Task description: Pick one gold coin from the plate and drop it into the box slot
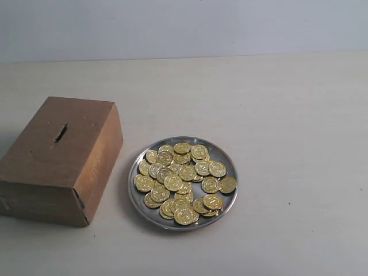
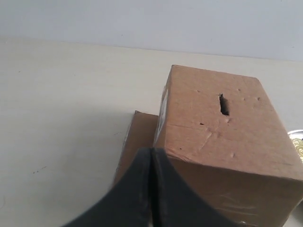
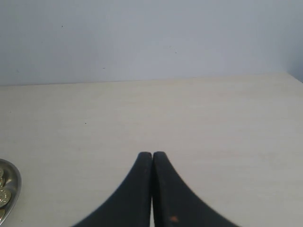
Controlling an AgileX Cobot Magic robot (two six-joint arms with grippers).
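The silver plate (image 1: 135, 195) rests on the table in the exterior view, heaped with several gold coins (image 1: 183, 179). To its left stands the brown cardboard box (image 1: 57, 155), its dark slot (image 1: 60, 133) across the top face. Neither arm shows in the exterior view. In the left wrist view the box (image 2: 222, 137) and slot (image 2: 223, 104) lie just beyond my left gripper (image 2: 151, 152), whose black fingers are pressed together with nothing between them. My right gripper (image 3: 152, 155) is shut and empty over bare table, with the plate's rim (image 3: 14, 187) at the frame edge.
The pale wooden table (image 1: 276, 98) runs back to a plain light wall (image 1: 184, 26). A loose brown flap (image 2: 139, 137) lies flat beside the box in the left wrist view.
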